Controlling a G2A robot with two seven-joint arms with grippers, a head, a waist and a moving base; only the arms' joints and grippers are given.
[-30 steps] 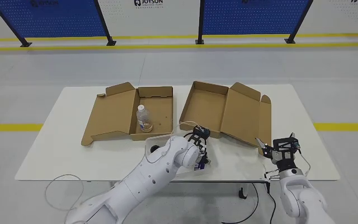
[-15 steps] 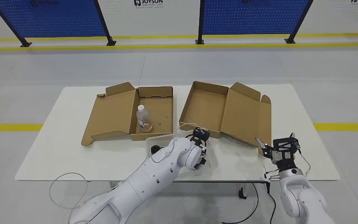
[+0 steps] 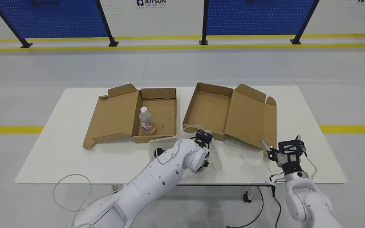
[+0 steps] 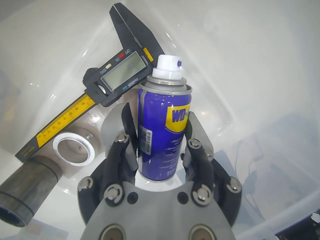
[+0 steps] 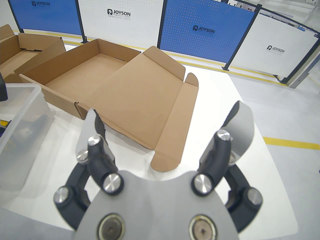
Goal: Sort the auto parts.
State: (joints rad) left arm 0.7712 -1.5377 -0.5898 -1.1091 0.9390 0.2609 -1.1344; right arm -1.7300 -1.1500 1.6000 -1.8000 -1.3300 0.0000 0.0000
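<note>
Left gripper [image 4: 160, 118] fingers [image 4: 130, 126] closing on blue spray can [image 4: 160, 106], yellow label, white nozzle, inside clear bin [image 4: 225, 51]; right gripper [image 5: 165, 118] fingers [image 5: 92, 123] released.

The can [image 4: 162, 131] is blue with a yellow patch and a white cap. The caliper [image 4: 107, 81] is black, its scale yellow, its display grey. The ring [image 4: 73, 135] is silver, the tube [image 4: 25, 196] dark grey. Both boxes [image 3: 214, 111] are brown, the surface [image 3: 74, 148] white.
</note>
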